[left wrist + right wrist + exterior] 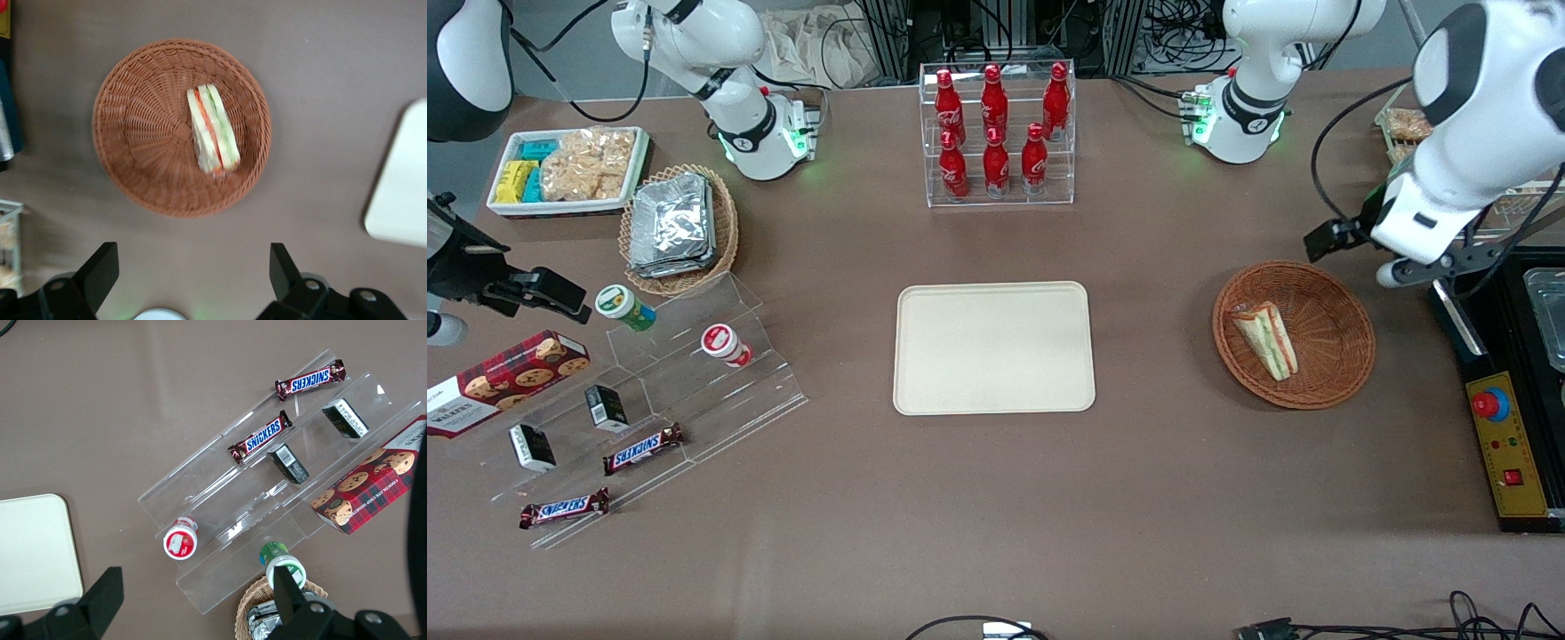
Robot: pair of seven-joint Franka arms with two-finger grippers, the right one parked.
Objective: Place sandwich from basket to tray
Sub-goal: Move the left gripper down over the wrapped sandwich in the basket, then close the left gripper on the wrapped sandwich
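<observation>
Even, bright overhead light; soft shadows — the sandwich (213,129) and basket (133,133) slightly blurred in the left wrist view.

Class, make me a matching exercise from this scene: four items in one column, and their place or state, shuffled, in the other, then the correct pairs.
Items
1. sandwich
2. tray
3. end effector
4. cola bottles

Place or state
A. standing in a clear rack
B. open, above the table beside the basket
C. lying in the reddish-brown basket
D. bare, mid-table

Pairs: 1-C, 2-D, 3-B, 4-A
</observation>
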